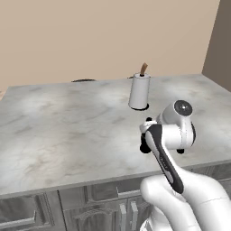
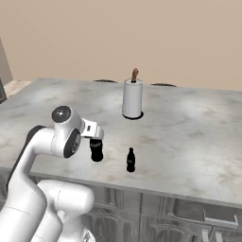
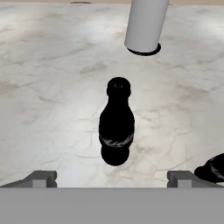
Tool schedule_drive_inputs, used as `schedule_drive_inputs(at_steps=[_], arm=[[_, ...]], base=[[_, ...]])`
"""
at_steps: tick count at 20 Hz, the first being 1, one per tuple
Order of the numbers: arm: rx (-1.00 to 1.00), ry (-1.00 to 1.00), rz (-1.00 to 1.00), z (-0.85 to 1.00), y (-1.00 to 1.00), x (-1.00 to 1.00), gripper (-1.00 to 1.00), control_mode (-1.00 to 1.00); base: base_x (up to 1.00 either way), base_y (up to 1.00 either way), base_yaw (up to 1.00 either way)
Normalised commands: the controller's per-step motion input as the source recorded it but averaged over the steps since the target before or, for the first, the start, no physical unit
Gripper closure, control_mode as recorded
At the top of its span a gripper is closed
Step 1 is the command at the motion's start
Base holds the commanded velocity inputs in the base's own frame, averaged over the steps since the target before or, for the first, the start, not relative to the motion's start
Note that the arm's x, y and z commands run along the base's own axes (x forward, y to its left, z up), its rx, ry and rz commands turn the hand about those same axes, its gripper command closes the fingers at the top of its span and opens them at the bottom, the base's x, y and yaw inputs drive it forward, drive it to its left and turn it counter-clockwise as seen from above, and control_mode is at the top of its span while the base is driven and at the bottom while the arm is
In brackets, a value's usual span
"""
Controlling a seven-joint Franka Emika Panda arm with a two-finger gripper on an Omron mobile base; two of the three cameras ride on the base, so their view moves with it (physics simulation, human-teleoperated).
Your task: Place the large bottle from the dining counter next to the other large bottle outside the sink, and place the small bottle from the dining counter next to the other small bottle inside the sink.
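Two black bottles stand upright on the grey marble dining counter [image 2: 189, 132] near its front edge. The large bottle [image 3: 116, 124] is straight ahead of my gripper [image 3: 111, 178], a short way beyond the fingertips and not touched. It stands just in front of my hand in the right base view [image 2: 96, 152]. The small bottle [image 2: 131, 159] stands to its right, a little nearer the edge, and peeks in at the hand view's lower right [image 3: 212, 168]. My gripper is open with nothing between its fingers.
A white paper towel roll [image 2: 132, 99] on a dark base with a brown spindle stands upright farther back, beyond the bottles [image 3: 145, 24]. Grey cabinet fronts [image 1: 67, 212] run below the counter's front edge. A beige wall rises behind.
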Motion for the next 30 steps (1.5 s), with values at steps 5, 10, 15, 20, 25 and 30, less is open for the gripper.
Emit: schedule_drive_inputs(at_steps=[5, 10, 15, 20, 25, 30], arm=[[0.0, 0.0, 0.0, -0.24, -0.04, 0.24, -1.0, -1.0], [0.0, 0.0, 0.0, -0.11, -0.02, 0.18, -1.0, -1.0], [0.0, 0.0, 0.0, -0.03, 0.0, 0.18, -1.0, -1.0], [0.0, 0.0, 0.0, 0.0, 0.0, 0.2, -1.0, -1.0], [0.0, 0.0, 0.0, -0.02, 0.0, 0.21, -1.0, -1.0], [0.0, 0.0, 0.0, -0.07, 0.0, 0.21, -1.0, -1.0]], base=[[0.0, 0.0, 0.0], [0.0, 0.0, 0.0], [0.0, 0.0, 0.0], [0.0, 0.0, 0.0], [0.0, 0.0, 0.0], [0.0, 0.0, 0.0]])
